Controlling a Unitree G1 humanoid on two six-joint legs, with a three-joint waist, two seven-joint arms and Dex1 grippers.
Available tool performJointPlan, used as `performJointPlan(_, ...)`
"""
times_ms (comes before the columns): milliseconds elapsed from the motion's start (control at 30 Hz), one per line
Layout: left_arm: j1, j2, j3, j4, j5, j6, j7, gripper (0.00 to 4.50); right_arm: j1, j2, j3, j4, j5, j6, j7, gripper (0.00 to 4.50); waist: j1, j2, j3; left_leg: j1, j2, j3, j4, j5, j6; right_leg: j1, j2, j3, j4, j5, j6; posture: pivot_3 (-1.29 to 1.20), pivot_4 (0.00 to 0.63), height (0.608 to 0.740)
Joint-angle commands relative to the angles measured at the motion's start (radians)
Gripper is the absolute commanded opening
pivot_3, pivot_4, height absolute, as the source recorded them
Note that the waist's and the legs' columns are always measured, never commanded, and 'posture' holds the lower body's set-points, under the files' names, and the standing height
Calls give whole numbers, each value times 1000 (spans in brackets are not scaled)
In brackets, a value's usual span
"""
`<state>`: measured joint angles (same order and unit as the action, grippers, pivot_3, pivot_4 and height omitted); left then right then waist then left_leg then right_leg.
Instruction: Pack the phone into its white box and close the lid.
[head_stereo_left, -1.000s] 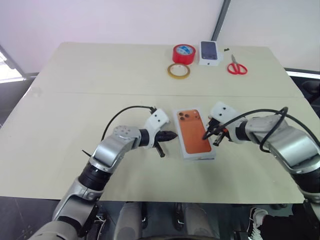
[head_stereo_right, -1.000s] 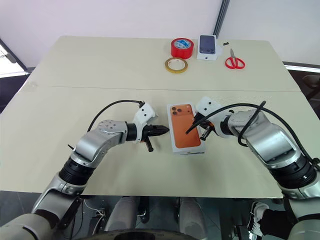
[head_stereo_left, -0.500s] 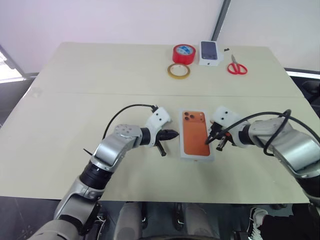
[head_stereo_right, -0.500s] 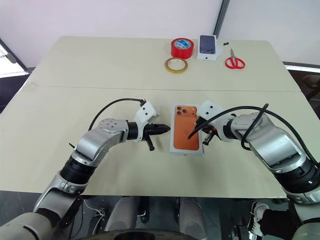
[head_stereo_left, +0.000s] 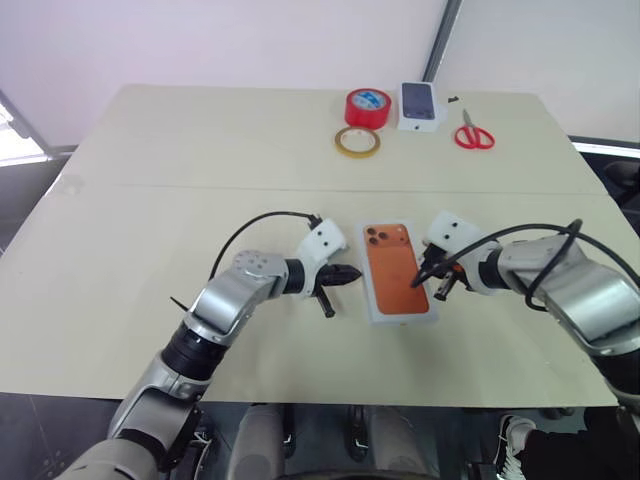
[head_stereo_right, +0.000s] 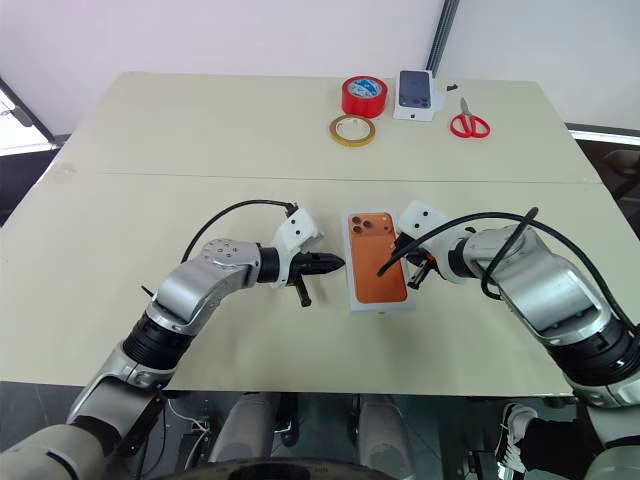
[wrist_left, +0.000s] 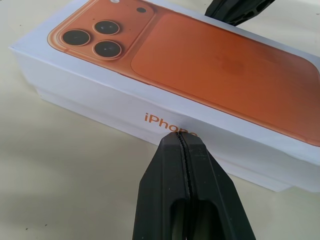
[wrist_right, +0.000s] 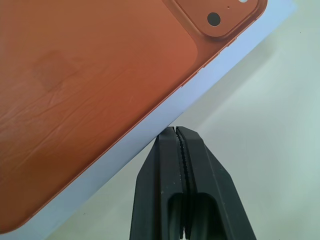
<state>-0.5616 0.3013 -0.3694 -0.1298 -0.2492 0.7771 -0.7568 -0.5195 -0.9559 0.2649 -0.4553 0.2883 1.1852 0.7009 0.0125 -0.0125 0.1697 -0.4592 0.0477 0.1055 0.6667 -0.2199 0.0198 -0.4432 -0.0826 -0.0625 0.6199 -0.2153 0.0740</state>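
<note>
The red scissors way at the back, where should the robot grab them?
Probably the shut blades of the red scissors, coming straight down from above. They lie flat on the table, and the narrow blades suit a two-finger gripper better than the wide handle loops.

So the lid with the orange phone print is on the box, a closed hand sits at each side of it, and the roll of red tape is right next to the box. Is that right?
Not quite. The red tape is not next to the box: the left eye view shows it at the far edge of the table, beside the yellow tape ring. The lid, left hand and right hand are as you say.
</note>
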Motion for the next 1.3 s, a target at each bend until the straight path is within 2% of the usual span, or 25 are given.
performJointPlan(33,-12,-18,-8,-41,-11,-21,-8,0,-24,11,-12,-23,2,-27,9,37,0,0,0,0,0,0,0,0,0,0,0,0,0,0,0,0,150,740)
performJointPlan(900,-21,-66,25,38,-1,-26,50,0,-23,56,2,18,-39,-41,1,37,0,0,0,0,0,0,1,0,0,0,0,0,1,0,0,0,150,740)
performJointPlan(1133,-8,-34,62,4,-20,-11,42,0,-20,0,-25,29,-60,-94,31,37,-1,0,0,0,0,0,1,0,0,0,0,0,1,1,1,0,150,740)
performJointPlan(1300,-34,-21,123,-11,-50,-11,43,0,-4,-59,-107,34,-24,-195,117,37,0,0,0,0,0,0,1,0,0,0,0,0,1,1,1,0,150,740)
